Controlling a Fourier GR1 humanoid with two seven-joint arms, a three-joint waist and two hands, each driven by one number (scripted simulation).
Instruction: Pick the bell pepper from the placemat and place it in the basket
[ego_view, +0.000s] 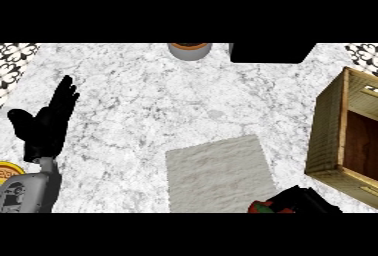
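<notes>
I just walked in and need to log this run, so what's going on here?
The robot's right hand is at the view's lower edge, curled round a red and green bell pepper, by the lower right corner of the placemat. The wooden basket sits to the right, and the pepper is not in it yet. The left hand rests open at the left, fingers up, holding nothing.

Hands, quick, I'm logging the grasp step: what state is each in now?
Left hand: open, fingers up, resting at the view's left.
Right hand: fingers curled round the bell pepper, at the lower edge.
</notes>
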